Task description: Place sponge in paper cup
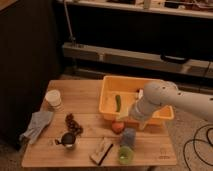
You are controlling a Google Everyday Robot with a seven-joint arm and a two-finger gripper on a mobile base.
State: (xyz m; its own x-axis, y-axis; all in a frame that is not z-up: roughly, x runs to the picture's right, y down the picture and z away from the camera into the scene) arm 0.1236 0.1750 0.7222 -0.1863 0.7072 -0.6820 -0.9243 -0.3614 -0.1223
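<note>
Cup first: white paper cup (54, 99) stands upright far left of the end effector (129, 116), mouth ready to receive. Tan rectangular sponge (102, 150) lies flat on the wooden surface (85, 97) below-left, untouched. End effector hovers by the yellow plastic bin (111, 95); gripper is part open.

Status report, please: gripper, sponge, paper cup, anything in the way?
Gripper at front wall of yellow bin. Sponge near table front edge, not held. Paper cup far left. Grapes lie between.

A robot lab: metal racks (150, 56), floor cable (198, 142), gripper (134, 118) at front of yellow bin (106, 95).
</note>
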